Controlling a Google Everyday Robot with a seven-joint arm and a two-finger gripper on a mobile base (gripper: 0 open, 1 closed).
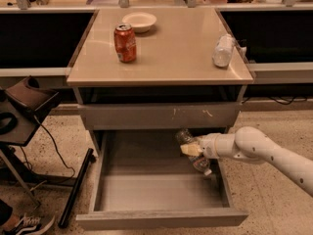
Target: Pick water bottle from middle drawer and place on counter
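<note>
The middle drawer [142, 190] stands pulled out, its grey floor bare. My gripper [193, 150] reaches in from the right on a white arm and is shut on the water bottle [185, 137]. The clear bottle hangs tilted in the grip, above the drawer's back right part and just below the closed drawer front with pale scratches [156, 115]. Its lower end [201, 165] points down toward the right drawer wall. The beige counter [171, 58] is above.
On the counter stand a red soda can [125, 43], a white bowl [139, 21] and a frosted whitish bottle [222, 50] lying near the right edge. A dark stand with cables [24, 104] and a black pole [76, 190] are to the left on the floor.
</note>
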